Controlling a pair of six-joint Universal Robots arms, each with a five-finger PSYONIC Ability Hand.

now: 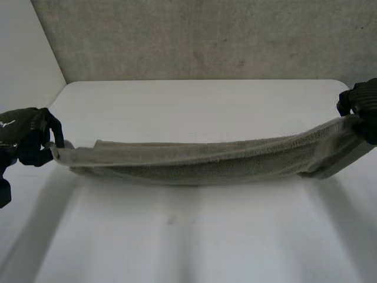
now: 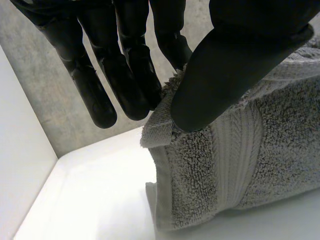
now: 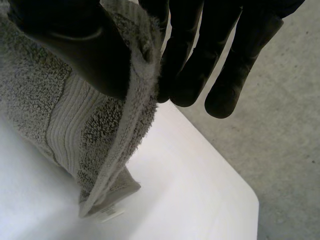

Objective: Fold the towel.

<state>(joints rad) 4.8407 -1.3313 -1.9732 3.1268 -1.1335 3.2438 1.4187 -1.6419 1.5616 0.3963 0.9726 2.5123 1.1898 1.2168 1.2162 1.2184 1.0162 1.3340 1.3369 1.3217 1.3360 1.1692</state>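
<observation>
Left hand (image 1: 28, 137) and right hand (image 1: 362, 105) each pinch one towel (image 1: 200, 162) end; towel apparently doubled lengthwise, crosswise folds pending.

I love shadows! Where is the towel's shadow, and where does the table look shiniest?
Head view: a faint shadow lies on the table under the sagging towel. Left wrist view: the table glows brightest beside the towel end pinched by the left hand. Right wrist view: the table is bright too.
</observation>
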